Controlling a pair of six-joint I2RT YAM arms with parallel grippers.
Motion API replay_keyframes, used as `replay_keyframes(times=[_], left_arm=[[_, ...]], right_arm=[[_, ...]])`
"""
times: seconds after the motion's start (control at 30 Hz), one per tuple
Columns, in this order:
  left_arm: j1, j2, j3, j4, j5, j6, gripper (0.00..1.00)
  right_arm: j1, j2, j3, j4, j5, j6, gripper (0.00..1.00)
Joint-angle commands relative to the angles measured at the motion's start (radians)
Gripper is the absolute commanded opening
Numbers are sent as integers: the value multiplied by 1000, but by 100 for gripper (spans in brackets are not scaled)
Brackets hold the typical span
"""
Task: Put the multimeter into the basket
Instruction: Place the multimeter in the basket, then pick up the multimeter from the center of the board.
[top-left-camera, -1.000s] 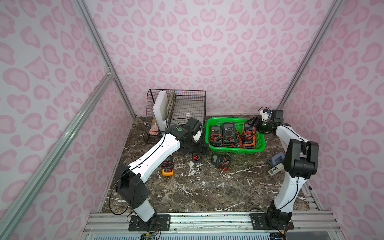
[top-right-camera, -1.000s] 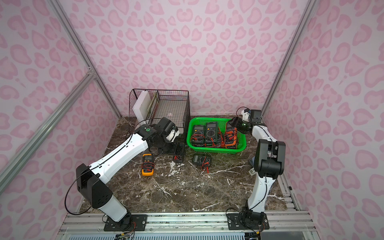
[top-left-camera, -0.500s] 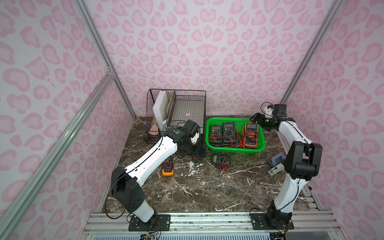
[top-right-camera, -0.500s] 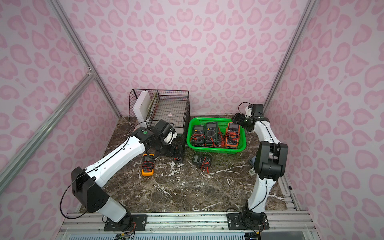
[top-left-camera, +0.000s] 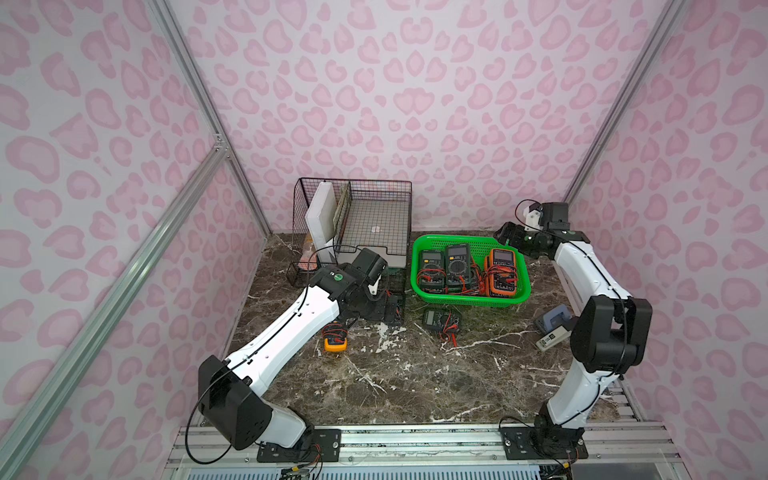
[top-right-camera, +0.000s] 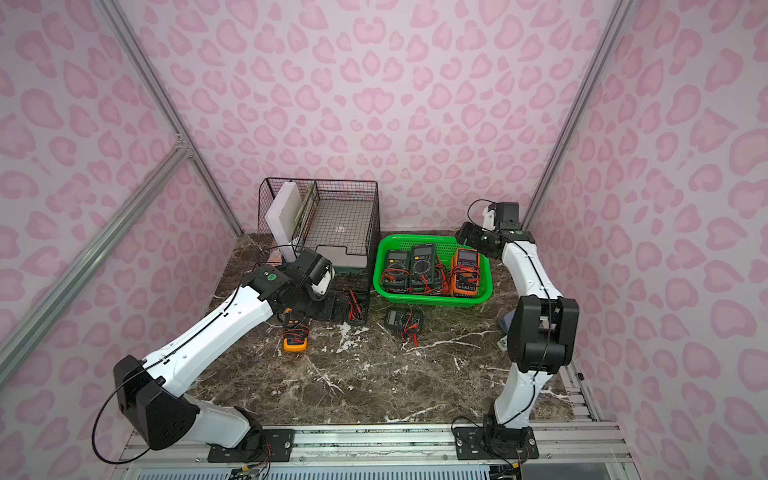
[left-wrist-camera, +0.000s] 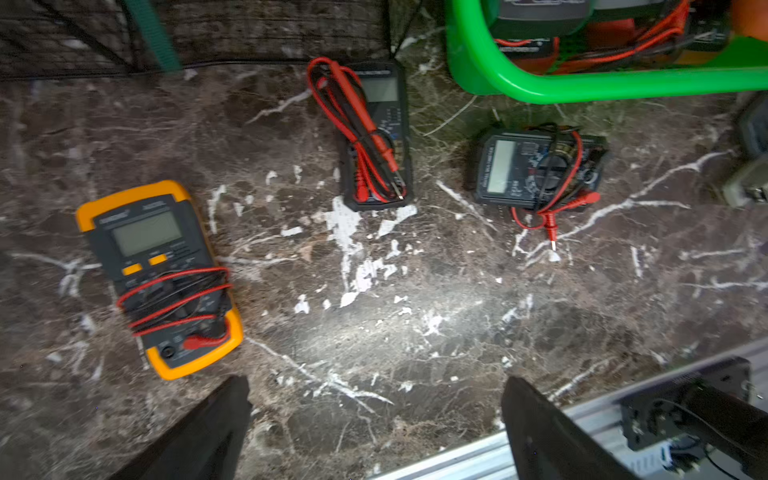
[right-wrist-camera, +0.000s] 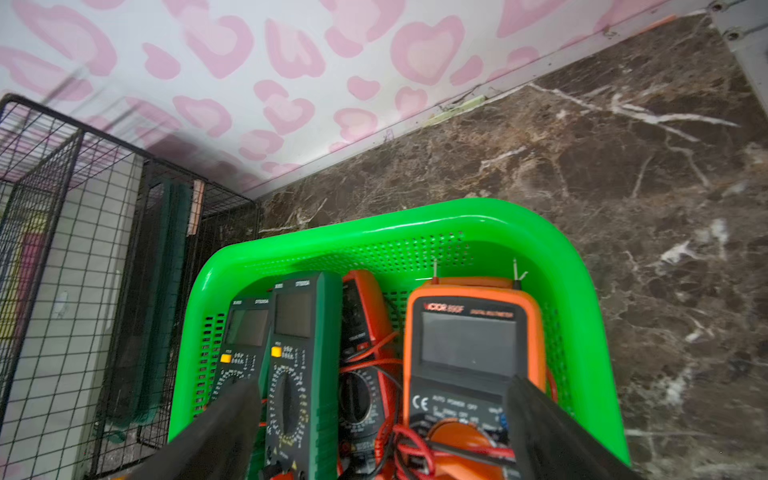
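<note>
Basket (top-left-camera: 469, 300) bright green, perforated. Walls (top-left-camera: 415, 104) pink leopard spots on white. Table (top-left-camera: 395, 382) dark brown marble, white veins.

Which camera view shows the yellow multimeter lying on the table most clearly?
The left wrist view: the yellow multimeter lies face up and large, with its display and buttons plain. In both top views the yellow multimeter is small, right beside the left arm, no detail readable. The right wrist view does not show it.
</note>
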Motion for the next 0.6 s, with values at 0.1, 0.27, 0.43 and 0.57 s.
replay_keyframes(times=[0.1,0.27,0.43,0.57], left_arm=[[4,-57,-48,-81,-207,-31,99],[5,-95,-97,-96,-286,-56,98],[8,-110,-141,-108,-333,-90,98],[10,-95,-164,-121,-353,-119,98]], right_arm=[[105,-111,-96,-3,65,41,96],[197,-222,-201,5,107,71,97],[282,-346,-355,46,100,126,96],[348,-414,-417,60,99,148,96]])
